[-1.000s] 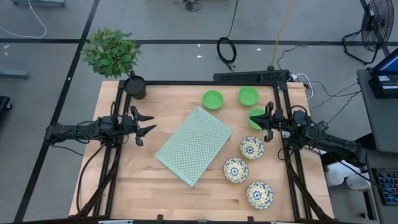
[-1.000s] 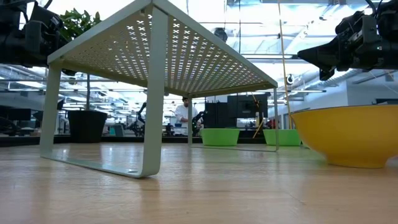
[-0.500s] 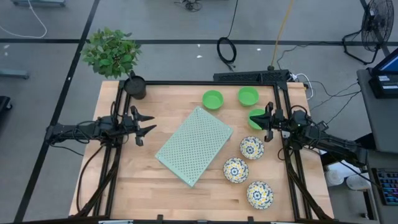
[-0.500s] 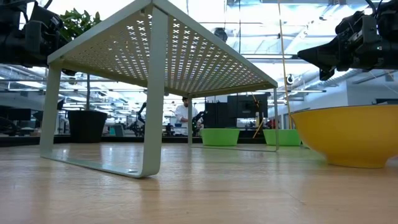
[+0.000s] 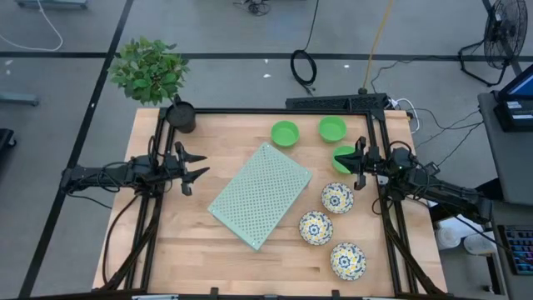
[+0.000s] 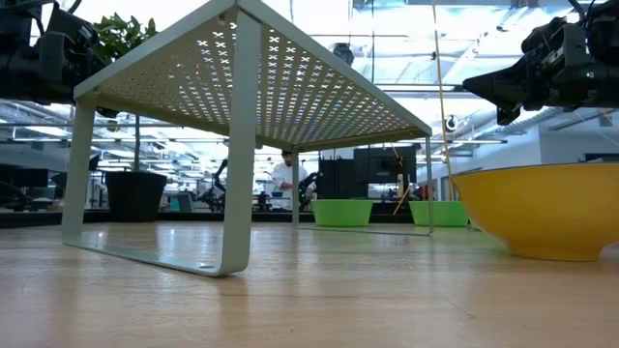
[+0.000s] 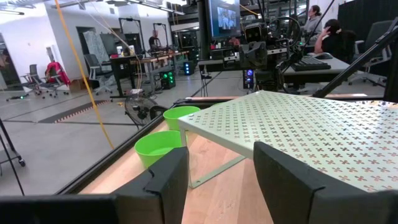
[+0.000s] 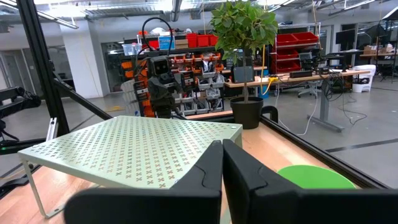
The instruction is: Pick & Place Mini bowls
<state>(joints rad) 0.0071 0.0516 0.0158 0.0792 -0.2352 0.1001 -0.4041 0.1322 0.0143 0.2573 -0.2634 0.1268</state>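
Three plain green mini bowls [image 5: 285,132] [image 5: 332,128] [image 5: 344,158] rest on their bases at the far right of the table. Three floral mini bowls [image 5: 337,197] [image 5: 316,227] [image 5: 347,260] stand in a line toward the near right. My right gripper [image 5: 358,162] is shut and empty, raised above the table beside the nearest green bowl, which shows in its wrist view [image 8: 314,177]. My left gripper [image 5: 193,167] is open and empty at the table's left, raised, pointing at the pale green perforated mat [image 5: 260,195]. Two green bowls show in the left wrist view [image 7: 158,146].
The perforated mat is a low shelf on legs [image 6: 237,145] in the table's middle, turned askew. A black plant pot [image 5: 181,116] stands at the far left corner. A black frame [image 5: 275,111] runs along the table's far edge. A floral bowl's yellow outside [image 6: 542,208] fills the low view's right.
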